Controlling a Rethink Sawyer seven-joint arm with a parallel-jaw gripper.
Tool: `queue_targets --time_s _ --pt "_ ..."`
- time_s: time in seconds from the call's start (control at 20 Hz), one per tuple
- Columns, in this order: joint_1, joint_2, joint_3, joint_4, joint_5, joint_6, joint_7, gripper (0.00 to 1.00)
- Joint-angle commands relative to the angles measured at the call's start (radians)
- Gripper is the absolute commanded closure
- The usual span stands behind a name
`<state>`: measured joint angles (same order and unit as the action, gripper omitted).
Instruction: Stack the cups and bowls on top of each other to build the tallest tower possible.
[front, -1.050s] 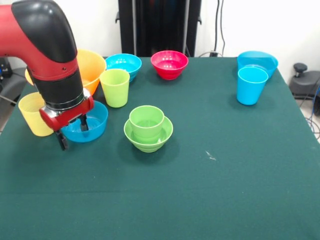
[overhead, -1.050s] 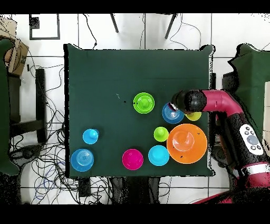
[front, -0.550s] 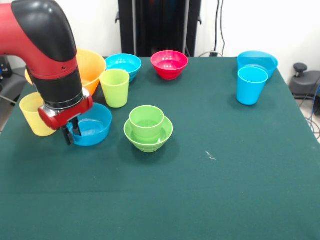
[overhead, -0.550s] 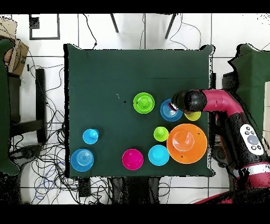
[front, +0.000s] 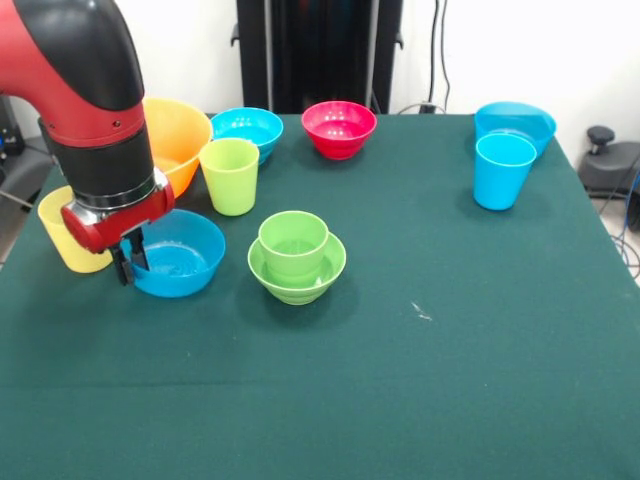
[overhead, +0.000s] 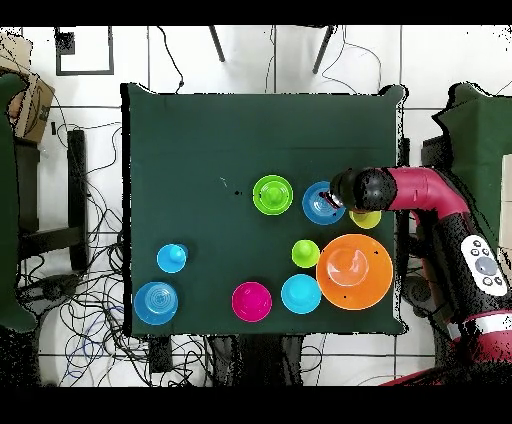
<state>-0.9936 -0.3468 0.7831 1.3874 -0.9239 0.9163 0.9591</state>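
Stepped green cup (front: 293, 243) nested in small green bowl (front: 297, 270).

Cups and bowls crowd the arm's side of the table (front: 420, 400); elsewhere open cloth but for a blue cup and bowl at the far right corner.

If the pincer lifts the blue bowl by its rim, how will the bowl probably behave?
The blue bowl looks like thin plastic, so it is probably light and fairly stiff. The pincer sits at one side of its rim, so the bowl may hang tilted when raised. Its smooth wall could slip in the grip.
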Motion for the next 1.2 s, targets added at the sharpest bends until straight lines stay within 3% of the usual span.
queue_targets --time_s 0.05,0.75,1.2 --pt "0.051 0.014 -0.064 0.006 -0.075 -0.044 -0.169 1.0" --pt "0.078 -0.016 -0.076 0.007 -0.038 0.038 -0.151 1.0" --pt "0.118 -0.045 -0.099 -0.005 0.015 0.154 -0.139 1.0"
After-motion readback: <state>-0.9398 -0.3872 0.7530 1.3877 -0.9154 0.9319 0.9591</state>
